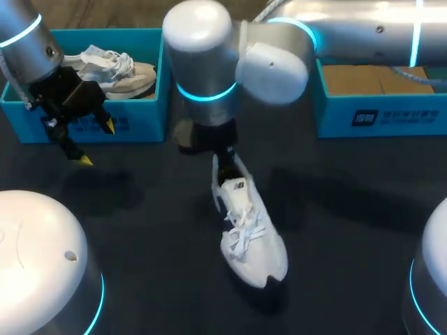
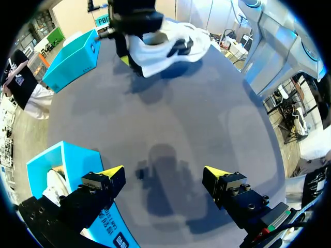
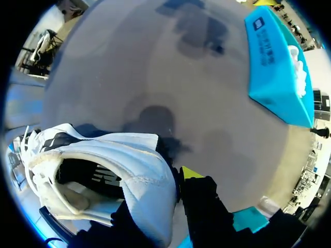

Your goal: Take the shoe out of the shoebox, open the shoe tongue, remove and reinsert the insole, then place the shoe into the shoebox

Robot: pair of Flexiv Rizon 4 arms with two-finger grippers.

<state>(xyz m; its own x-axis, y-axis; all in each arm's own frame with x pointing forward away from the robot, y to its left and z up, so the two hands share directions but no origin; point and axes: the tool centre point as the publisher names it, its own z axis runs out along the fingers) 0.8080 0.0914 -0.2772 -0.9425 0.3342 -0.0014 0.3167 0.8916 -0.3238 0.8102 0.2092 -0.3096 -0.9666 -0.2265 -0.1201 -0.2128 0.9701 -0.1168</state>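
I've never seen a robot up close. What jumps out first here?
A white sneaker in the middle of the dark table, pinched at its heel by the right gripper. At the table's left, the left gripper hangs open before a blue shoebox holding a second sneaker.

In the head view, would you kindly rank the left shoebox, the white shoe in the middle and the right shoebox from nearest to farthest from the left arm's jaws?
1. Left shoebox: at the table's back left, its front wall directly behind them.
2. White shoe: at the table's middle, toward the front.
3. Right shoebox: at the back right, across the table.
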